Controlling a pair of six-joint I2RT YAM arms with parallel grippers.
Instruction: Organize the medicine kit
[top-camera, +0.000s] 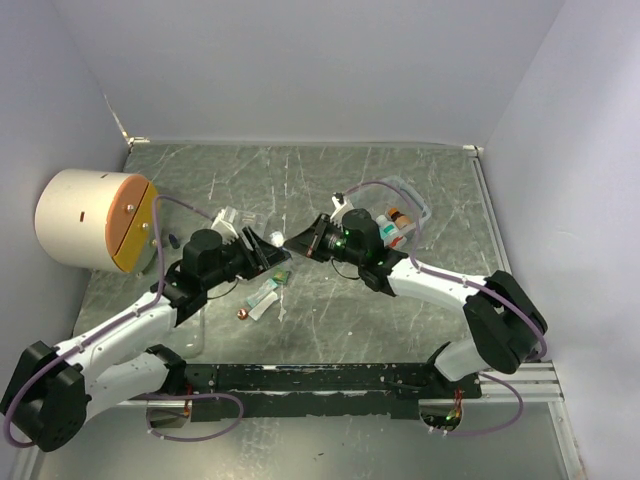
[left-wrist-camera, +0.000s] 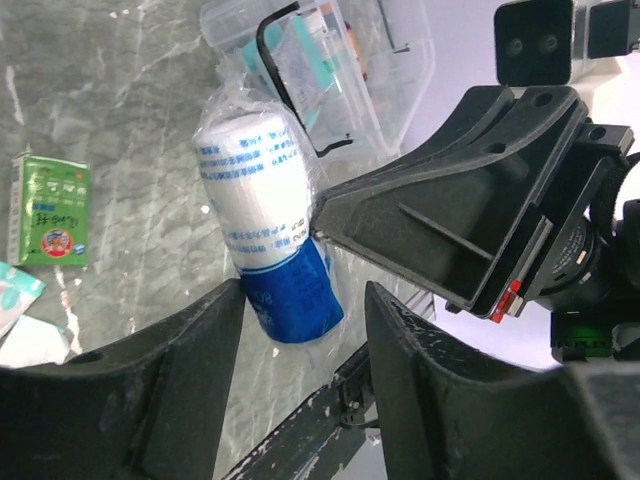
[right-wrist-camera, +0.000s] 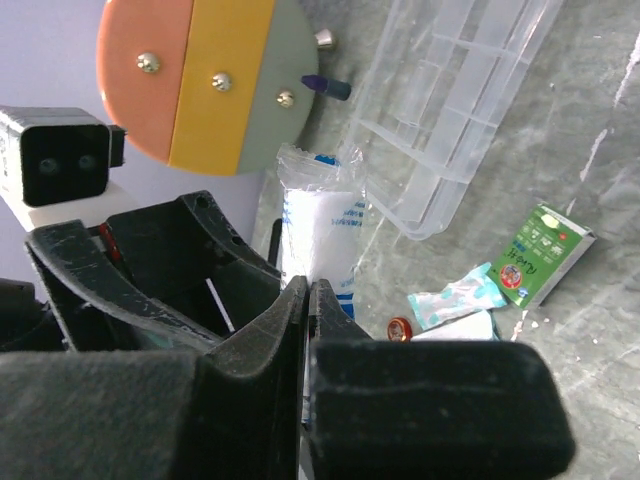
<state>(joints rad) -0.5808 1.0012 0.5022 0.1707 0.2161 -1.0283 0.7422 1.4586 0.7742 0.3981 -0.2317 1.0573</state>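
Note:
A bandage roll (left-wrist-camera: 262, 225), white with a blue end and sealed in clear wrap, hangs in the air between the two grippers. My right gripper (right-wrist-camera: 308, 292) is shut on the roll's plastic wrapper and holds the roll (right-wrist-camera: 320, 225) up. My left gripper (left-wrist-camera: 305, 300) is open, and the roll's blue end sits between its fingertips. In the top view the left gripper (top-camera: 268, 256) and the right gripper (top-camera: 300, 243) meet tip to tip over the middle of the table. The clear medicine box (top-camera: 405, 215), with several items in it, stands behind the right arm.
A clear plastic lid (right-wrist-camera: 470, 100) lies near a big cylinder with an orange and yellow face (top-camera: 95, 220). A green box (top-camera: 270, 295), a pale sachet (right-wrist-camera: 455, 298) and a small red cap (top-camera: 243, 313) lie on the table below the grippers.

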